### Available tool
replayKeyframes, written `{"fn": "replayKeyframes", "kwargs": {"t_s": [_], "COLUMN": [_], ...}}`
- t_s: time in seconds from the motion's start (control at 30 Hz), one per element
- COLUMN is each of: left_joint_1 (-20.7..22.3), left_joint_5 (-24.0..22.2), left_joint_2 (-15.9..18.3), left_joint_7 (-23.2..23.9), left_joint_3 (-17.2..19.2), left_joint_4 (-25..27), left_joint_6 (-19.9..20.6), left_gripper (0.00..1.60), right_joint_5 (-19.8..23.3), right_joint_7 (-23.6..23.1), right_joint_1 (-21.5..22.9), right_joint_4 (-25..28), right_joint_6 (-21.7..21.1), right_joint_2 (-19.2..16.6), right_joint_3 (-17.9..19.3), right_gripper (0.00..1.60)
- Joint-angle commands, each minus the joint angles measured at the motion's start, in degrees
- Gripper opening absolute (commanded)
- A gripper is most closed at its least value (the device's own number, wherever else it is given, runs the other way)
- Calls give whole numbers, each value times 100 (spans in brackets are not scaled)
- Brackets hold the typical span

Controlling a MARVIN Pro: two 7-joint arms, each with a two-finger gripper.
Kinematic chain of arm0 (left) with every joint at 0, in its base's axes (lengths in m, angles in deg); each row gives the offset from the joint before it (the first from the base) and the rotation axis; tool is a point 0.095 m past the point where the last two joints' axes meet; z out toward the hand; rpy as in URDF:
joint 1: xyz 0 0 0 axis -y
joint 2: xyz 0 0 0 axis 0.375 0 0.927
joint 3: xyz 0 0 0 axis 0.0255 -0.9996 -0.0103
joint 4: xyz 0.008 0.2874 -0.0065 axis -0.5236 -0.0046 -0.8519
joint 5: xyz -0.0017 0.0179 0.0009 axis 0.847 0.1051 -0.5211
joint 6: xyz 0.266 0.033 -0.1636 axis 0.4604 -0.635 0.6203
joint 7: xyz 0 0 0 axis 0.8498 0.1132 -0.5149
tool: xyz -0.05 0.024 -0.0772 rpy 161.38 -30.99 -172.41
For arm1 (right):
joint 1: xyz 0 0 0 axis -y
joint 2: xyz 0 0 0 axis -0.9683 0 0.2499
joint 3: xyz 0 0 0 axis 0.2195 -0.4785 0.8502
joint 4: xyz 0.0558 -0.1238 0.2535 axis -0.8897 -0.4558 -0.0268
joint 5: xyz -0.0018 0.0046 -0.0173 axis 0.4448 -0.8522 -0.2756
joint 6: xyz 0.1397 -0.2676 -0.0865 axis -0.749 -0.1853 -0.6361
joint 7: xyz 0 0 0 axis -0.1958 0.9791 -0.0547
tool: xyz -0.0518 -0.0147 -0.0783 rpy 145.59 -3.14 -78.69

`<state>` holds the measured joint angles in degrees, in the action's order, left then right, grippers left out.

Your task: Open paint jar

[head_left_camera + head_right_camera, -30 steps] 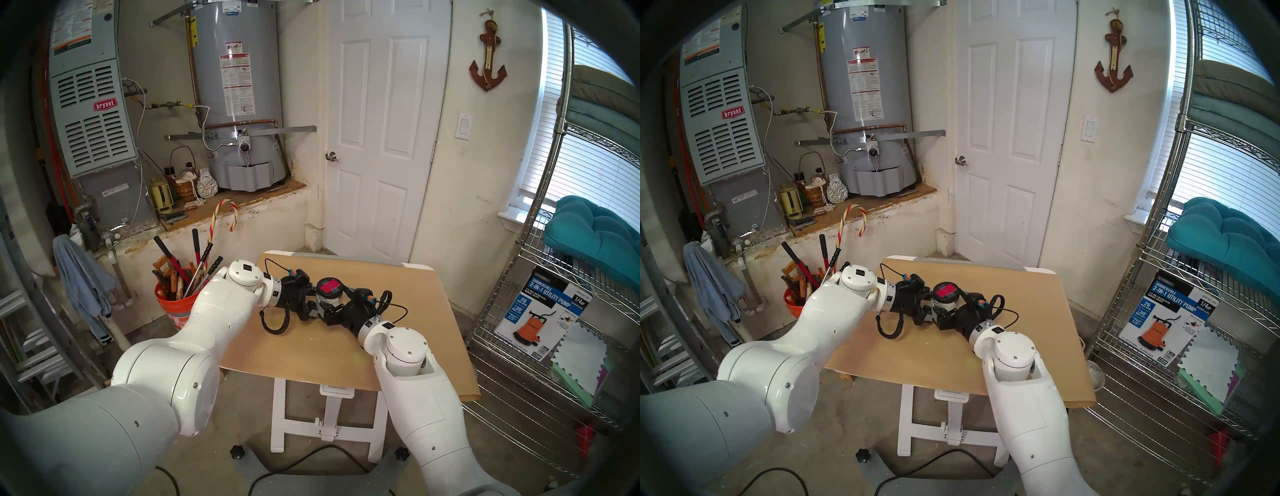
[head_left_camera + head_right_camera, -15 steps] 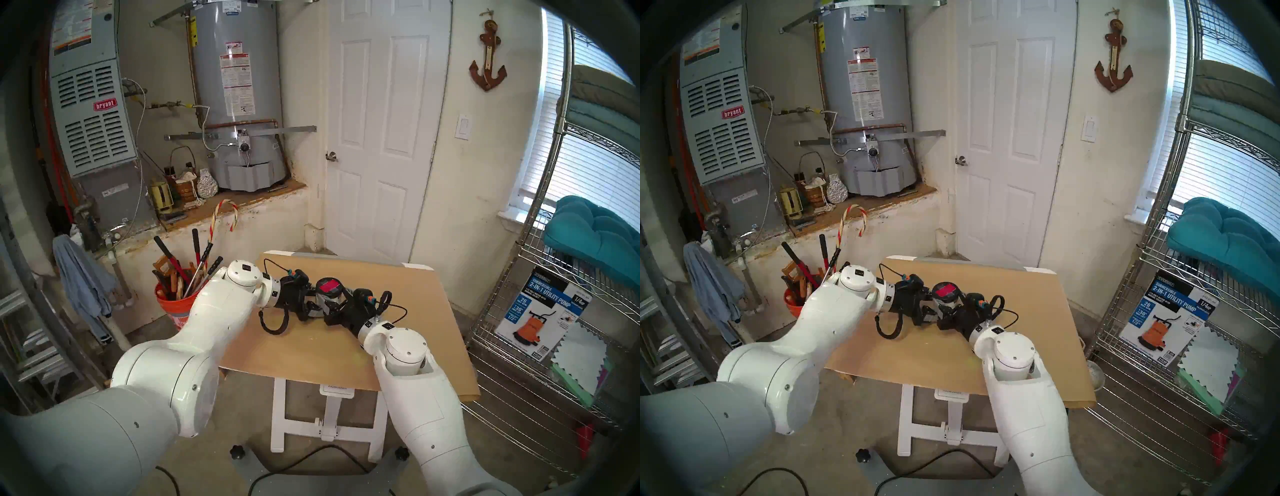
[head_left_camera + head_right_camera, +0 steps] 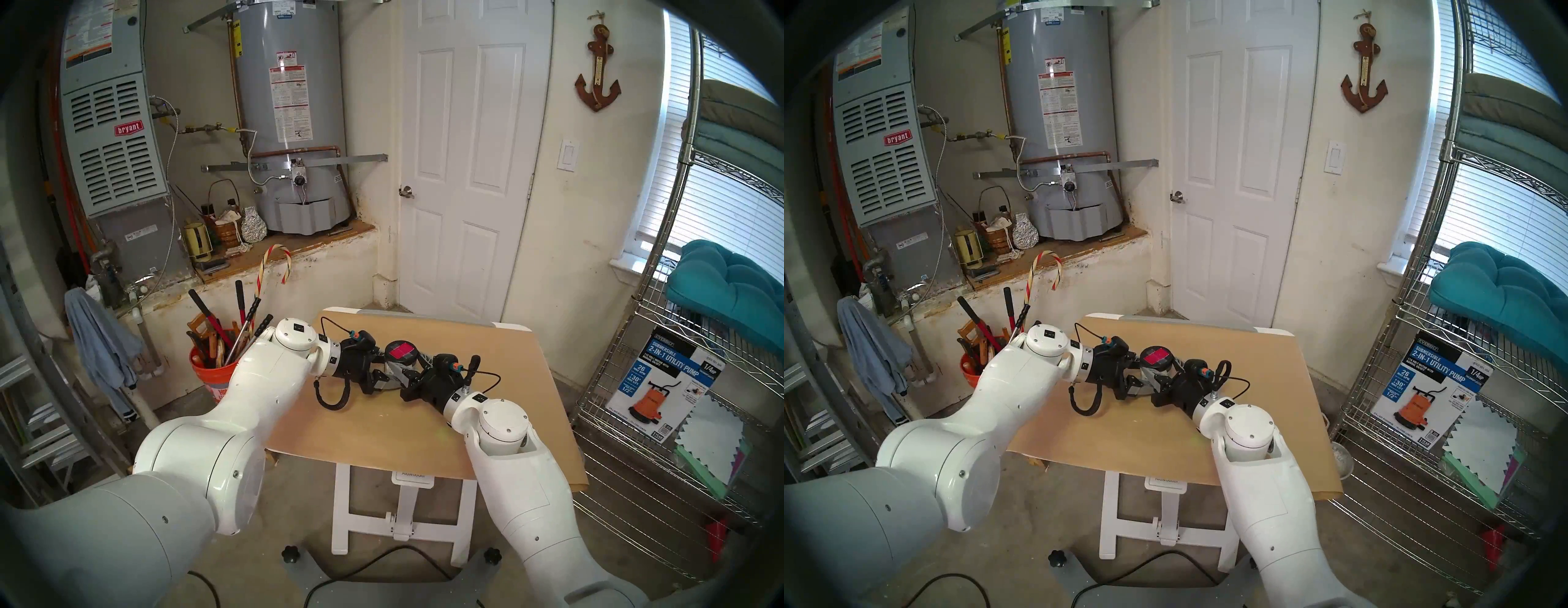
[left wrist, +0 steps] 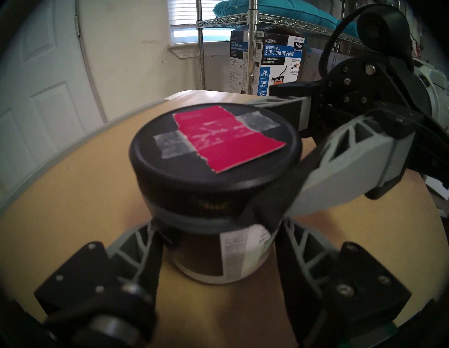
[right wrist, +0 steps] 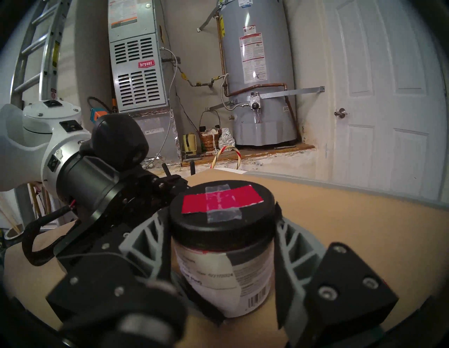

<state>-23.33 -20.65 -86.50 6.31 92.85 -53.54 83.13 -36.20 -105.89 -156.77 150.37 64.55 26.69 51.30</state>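
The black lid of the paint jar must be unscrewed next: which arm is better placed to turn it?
Probably the right. The right tool is shut on the black lid, its fingers at lid height. The left tool clamps the paint jar body lower, steadying it.

From up by the head, the jar [image 3: 396,370] is mostly hidden behind the two grippers; only its lid [image 3: 401,351] shows clearly. Its label [image 5: 211,277] is too blurred to read. The left gripper's fingertips [image 4: 160,239] vanish behind the jar's body.
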Motion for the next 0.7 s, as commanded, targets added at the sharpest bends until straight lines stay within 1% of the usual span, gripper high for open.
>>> {"fn": "replayKeyframes", "kwargs": {"t_s": [0.0, 0.27, 0.33, 0.37, 0.4, 0.5, 0.67], "left_joint_1": [201, 374, 418, 434, 434, 547, 634], "left_joint_5": [-39, -60, -66, -65, -65, -82, -109], "left_joint_2": [82, 125, 125, 125, 125, 119, 111], "left_joint_7": [290, 465, 478, 478, 478, 488, 476], "left_joint_3": [-24, -51, -54, -59, -59, -79, -87], "left_joint_4": [-65, -369, -447, -475, -475, -686, -872], "left_joint_6": [-195, -437, -484, -501, -501, -618, -736], "left_gripper": [0, 0, 0, 0, 0, 0, 0], "right_joint_5": [95, 234, 244, 260, 260, 289, 329], "right_joint_7": [-548, -1274, -1365, -1492, -1492, -1706, -2037], "right_joint_1": [484, 839, 899, 962, 962, 1110, 1243], "right_joint_4": [-246, -671, -739, -809, -809, -1002, -1147], "right_joint_6": [235, 473, 495, 531, 531, 637, 726], "right_joint_2": [-267, -420, -429, -457, -457, -470, -535], "right_joint_3": [-17, -72, -79, -100, -100, -119, -172], "right_gripper": [0, 0, 0, 0, 0, 0, 0]}}
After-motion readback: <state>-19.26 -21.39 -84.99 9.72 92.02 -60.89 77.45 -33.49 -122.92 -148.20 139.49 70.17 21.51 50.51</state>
